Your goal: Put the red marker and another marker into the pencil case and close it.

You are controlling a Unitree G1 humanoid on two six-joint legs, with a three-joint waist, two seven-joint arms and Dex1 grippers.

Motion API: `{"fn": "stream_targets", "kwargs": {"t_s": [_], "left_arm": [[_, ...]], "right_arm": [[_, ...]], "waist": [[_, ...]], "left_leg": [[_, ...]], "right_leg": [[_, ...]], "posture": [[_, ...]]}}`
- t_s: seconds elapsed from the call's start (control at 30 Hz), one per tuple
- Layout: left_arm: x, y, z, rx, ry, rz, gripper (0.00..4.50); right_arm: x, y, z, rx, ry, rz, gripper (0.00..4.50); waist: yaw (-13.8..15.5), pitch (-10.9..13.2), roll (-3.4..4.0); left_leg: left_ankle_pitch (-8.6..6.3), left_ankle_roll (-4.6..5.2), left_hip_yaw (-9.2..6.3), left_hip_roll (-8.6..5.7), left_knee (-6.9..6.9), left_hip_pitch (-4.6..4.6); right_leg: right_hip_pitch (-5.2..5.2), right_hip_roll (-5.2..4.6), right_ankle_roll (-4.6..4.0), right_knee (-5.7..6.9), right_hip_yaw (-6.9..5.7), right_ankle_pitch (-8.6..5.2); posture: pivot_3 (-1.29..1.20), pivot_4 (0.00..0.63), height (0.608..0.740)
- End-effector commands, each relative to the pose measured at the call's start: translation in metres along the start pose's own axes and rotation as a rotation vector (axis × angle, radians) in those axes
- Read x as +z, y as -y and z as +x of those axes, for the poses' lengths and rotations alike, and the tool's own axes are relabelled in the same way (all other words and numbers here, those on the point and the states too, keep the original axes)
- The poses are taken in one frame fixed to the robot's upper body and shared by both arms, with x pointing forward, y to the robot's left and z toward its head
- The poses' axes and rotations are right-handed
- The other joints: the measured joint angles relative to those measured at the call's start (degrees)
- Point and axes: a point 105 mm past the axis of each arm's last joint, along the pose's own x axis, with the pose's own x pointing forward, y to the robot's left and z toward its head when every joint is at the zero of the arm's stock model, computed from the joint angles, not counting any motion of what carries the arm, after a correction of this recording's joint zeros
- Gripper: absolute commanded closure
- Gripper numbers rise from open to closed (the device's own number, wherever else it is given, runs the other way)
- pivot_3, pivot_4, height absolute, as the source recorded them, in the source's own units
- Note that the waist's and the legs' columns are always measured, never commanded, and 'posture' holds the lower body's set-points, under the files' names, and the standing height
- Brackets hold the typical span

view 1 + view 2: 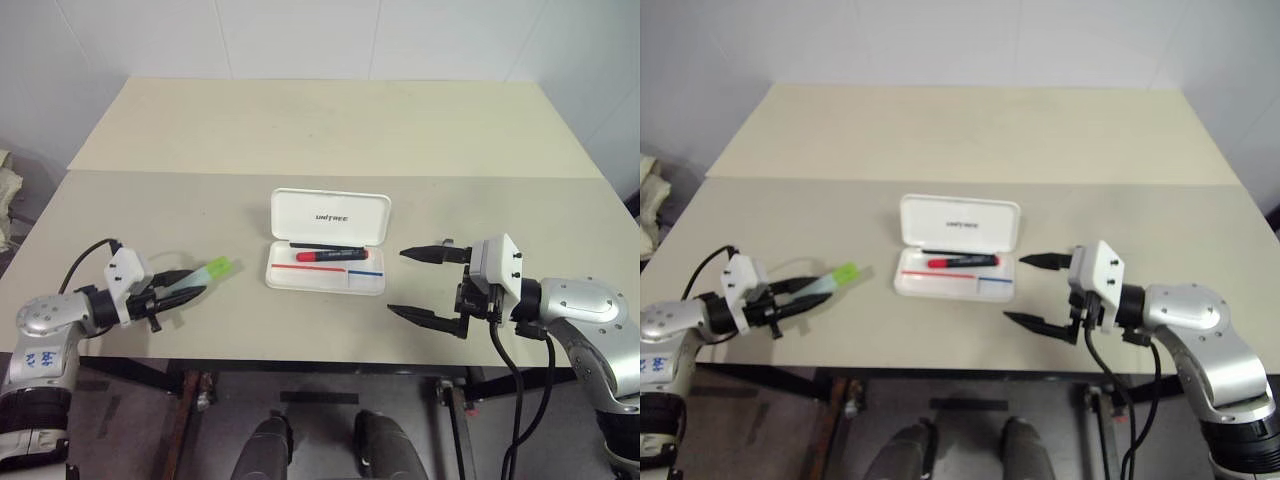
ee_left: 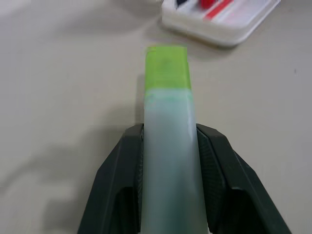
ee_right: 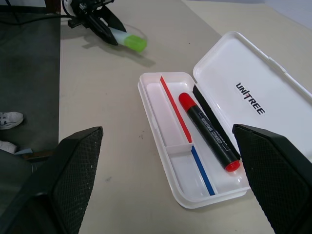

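Now on step two: red marker [image 1: 326,256] already lies in the open pencil case [image 1: 326,268]. My left gripper [image 1: 182,284] is clamped on the green marker [image 1: 203,274], at the case's 9 o'clock; right gripper [image 1: 424,285] spread wide, idle at 3 o'clock. Next: carry it over the tray, release, shut lid.

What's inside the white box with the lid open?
The pencil case holds the red marker, lying along the hinge side beside a red and blue stripe. The other compartments look empty. Whatever lies under the marker is covered.
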Motion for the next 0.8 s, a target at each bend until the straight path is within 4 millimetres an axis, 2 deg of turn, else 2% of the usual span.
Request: {"fn": "stream_targets", "kwargs": {"t_s": [0.03,0.1,0.33,0.43,0.6,0.8], "left_arm": [[0.029,0.006,0.016,-0.094,0.065,0.082,3.29],[0.031,0.007,0.025,-0.130,0.041,0.121,3.29],[0.058,0.024,0.071,-0.334,0.083,0.200,3.29],[0.060,0.025,0.080,-0.365,0.081,0.217,3.29],[0.065,0.034,0.112,-0.463,0.075,0.259,3.29],[0.063,0.036,0.130,-0.508,0.062,0.282,3.29]], "right_arm": [[0.008,0.002,0.000,-0.022,0.027,-0.039,0.00],[0.008,0.003,0.000,-0.033,0.024,-0.041,0.00],[0.006,0.001,-0.004,-0.091,0.021,-0.028,0.00],[0.005,0.000,-0.005,-0.107,0.021,-0.019,0.00],[0.003,-0.007,-0.012,-0.173,0.017,-0.001,0.00],[0.003,-0.013,-0.017,-0.227,0.009,0.004,0.00]], "waist": [[0.0,0.0,0.00],[-0.1,0.0,0.00],[-0.1,0.0,-0.02],[-0.3,0.0,-0.03],[0.1,0.0,-0.05],[-0.1,0.0,-0.11]], "left_leg": [[0.00,0.00,0.00,-0.01,0.00,0.00],[0.00,0.00,0.02,-0.03,0.00,0.00],[0.00,0.00,0.06,-0.02,0.02,-0.01],[0.00,0.00,0.06,-0.03,0.04,-0.03],[0.00,0.00,0.09,-0.01,0.17,-0.03],[-0.08,0.16,0.15,-0.11,0.43,-0.08]], "right_leg": [[0.00,0.00,0.00,0.00,0.01,0.00],[0.00,0.01,0.01,0.00,0.02,0.01],[-0.01,0.08,0.03,0.01,0.03,0.02],[-0.02,0.11,0.05,0.03,0.04,0.02],[-0.01,0.17,0.07,0.09,0.08,0.03],[0.08,0.14,0.26,0.03,0.22,0.14]], "posture": [[0.00,0.150,0.740],[0.00,0.150,0.740],[0.00,0.150,0.740],[0.00,0.150,0.740],[0.00,0.150,0.740],[0.00,0.150,0.740]]}}
